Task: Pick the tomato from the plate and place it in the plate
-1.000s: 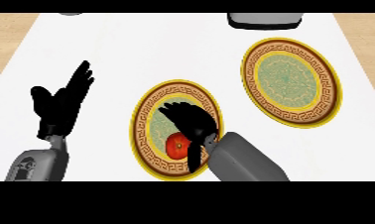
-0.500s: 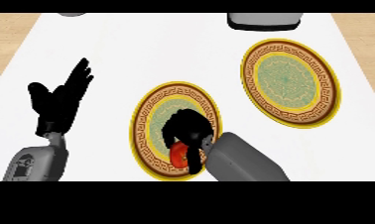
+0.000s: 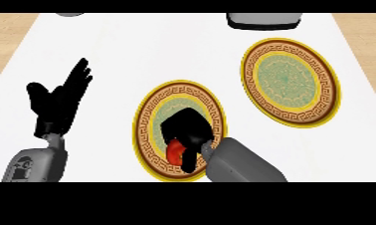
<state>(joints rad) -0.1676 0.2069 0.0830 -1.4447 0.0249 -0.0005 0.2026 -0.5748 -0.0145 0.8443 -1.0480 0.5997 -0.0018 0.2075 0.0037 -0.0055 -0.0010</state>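
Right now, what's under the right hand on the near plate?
The right hand is curled over the tomato on the near plate. Only a red patch shows at the hand's left side; the rest of the tomato and the plate beneath are covered.

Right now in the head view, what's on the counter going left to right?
Left hand, resting open with fingers up → near plate, with the right hand curled round the tomato on it → far plate, with nothing on it.
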